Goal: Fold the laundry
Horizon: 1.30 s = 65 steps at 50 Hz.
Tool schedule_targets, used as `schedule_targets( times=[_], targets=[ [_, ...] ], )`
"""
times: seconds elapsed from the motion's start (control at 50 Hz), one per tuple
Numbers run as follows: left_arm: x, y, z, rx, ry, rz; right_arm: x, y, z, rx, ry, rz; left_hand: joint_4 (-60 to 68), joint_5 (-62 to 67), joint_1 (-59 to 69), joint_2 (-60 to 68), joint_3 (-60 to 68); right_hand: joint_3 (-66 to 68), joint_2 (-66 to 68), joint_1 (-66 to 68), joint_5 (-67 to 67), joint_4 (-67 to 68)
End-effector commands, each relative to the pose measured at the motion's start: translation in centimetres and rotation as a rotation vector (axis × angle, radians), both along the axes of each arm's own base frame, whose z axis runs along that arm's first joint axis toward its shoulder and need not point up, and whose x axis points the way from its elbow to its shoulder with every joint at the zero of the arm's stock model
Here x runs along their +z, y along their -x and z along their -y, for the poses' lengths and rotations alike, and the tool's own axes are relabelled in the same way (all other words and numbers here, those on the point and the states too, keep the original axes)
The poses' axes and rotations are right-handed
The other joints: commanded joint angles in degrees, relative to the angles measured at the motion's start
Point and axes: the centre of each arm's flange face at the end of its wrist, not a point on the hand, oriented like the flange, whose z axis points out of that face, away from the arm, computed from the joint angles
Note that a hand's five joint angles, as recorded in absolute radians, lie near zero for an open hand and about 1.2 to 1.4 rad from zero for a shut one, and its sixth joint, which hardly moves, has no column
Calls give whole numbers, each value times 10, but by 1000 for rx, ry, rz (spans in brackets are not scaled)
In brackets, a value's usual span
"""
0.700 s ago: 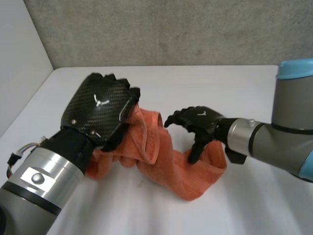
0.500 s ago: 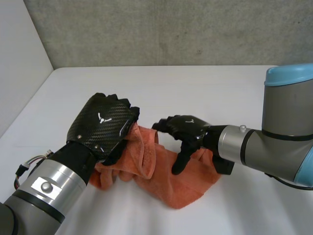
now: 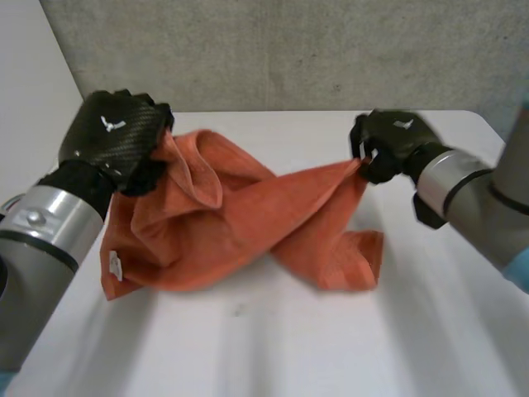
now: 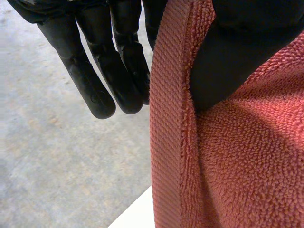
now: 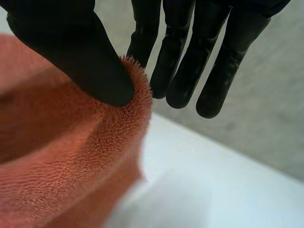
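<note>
- Orange towel [image 3: 240, 223] strung up between both robot hands, middle twisted and sagging, lower folds resting on white table [image 3: 331, 347].
- Left robot hand [image 3: 116, 132] raised at the towel's far-left end, clamped on a bunched part of the edge, with folds hanging from it down to the table.
- In left wrist view, left robot hand [image 4: 109, 61] pinching towel [image 4: 247, 166] at its ribbed hem: thumb pressed on the terry face, fingers [image 4: 95, 90] nearly straight just behind the hem.
- Right robot hand [image 3: 395, 142] raised at the towel's right end, closed on a pinched-up fold, cloth running taut from there toward the middle.
- In right wrist view, right robot hand [image 5: 80, 57] nipping the fuzzy fold of towel [image 5: 61, 161] between thumb and one finger.
- Other fingers [image 5: 223, 61] of that hand straight and clear of the cloth, above table [image 5: 213, 190].
- Below the right robot hand, a folded-over lump of towel lying on the table.
- Small white tag [image 3: 113, 265] at the towel's lower-left corner, near the table's left edge.
- Grey wall [image 3: 273, 50] behind the table.
</note>
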Motion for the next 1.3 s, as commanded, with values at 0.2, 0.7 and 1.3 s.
schedule_targets(
  times=[0.2, 0.7, 1.3],
  targets=[
    [-20, -5, 26, 43, -106, -69, -34, 38, -104, 264, -185, -645, 115, 158, 163, 113, 118, 124, 126, 239, 137, 120],
    [37, 20, -35, -128, 45, -144, -52, -2, -41, 188, -357, -157, 115, 158, 163, 113, 118, -565, -564, -450, -552, -569],
    [7, -23, 4, 64, -69, -120, 9, 39, -20, -8, 76, -394, 115, 158, 163, 113, 118, 124, 126, 239, 137, 120]
  ],
)
